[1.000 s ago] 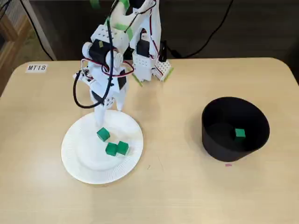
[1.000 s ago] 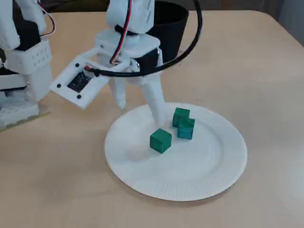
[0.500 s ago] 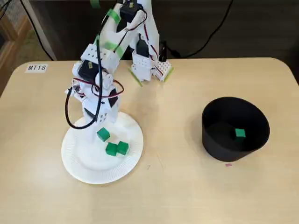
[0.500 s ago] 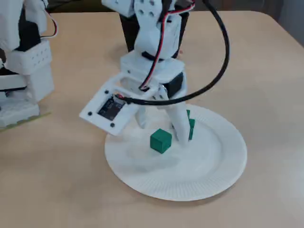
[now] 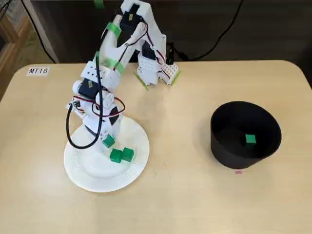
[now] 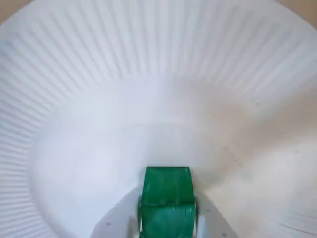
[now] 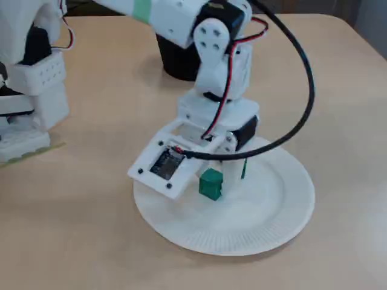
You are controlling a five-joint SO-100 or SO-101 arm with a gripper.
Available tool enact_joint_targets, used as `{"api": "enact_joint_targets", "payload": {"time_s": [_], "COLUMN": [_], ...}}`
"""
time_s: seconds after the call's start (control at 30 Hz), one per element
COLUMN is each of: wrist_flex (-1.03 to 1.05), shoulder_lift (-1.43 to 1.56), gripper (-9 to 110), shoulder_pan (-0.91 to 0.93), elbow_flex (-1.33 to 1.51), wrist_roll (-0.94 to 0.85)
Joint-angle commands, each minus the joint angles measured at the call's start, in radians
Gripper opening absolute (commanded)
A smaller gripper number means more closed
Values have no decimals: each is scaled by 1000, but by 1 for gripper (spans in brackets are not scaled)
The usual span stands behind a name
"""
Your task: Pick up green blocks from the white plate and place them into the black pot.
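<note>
Fixed view coverage gives me the table (image 5: 195, 204) first, with the arm (image 5: 117, 44) bent down over the white plate (image 5: 92, 178). The black pot (image 5: 225, 152) stands well apart from the jaws, across bare tabletop, and one green block (image 5: 250, 139) already lies inside it. The plate is directly under the jaws.

The gripper (image 5: 106, 141) is low on the plate, and the block I'm after (image 7: 210, 184) sits between the jaws. In the wrist view that block (image 6: 167, 196) fills the gap, with a pale finger close against each side. Whether they are pinching it or only flanking it I cannot tell. It looks to be resting on the plate, not lifted. Two more green blocks (image 5: 122, 155) lie touching each other just beside the jaws, on the side away from the arm's base.

My judgement on handling: the block is small, light and stiff, with flat, probably smooth faces, so it should take a firm squeeze without harm. I'd hold it on two opposite flat sides, centred between the fingers – a corner grip would likely twist it out. It appears fairly square to the fingers in the wrist view, which helps. The plate looks thin and light; a fingertip dragging on it could shift it and nudge the neighbouring pair, so I'd lift straight up before swinging toward the pot.
</note>
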Motion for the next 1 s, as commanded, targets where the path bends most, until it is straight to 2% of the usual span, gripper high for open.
{"api": "enact_joint_targets", "payload": {"time_s": [0.0,0.1,0.23,0.37,0.43,0.57,0.77,0.97], "wrist_flex": [3,-5,-48,-132,-235,-638,-877,-1002], "shoulder_lift": [0,80,333,609,759,1103,1152,1031], "gripper": [-2,-2,-2,-2,-2,-2,-2,-2], "shoulder_pan": [9,9,-14,-181,-321,-630,-976,-1127], "elbow_flex": [-84,-95,-92,-63,69,574,836,894], "wrist_roll": [-23,-49,-77,-54,9,74,12,-106]}}
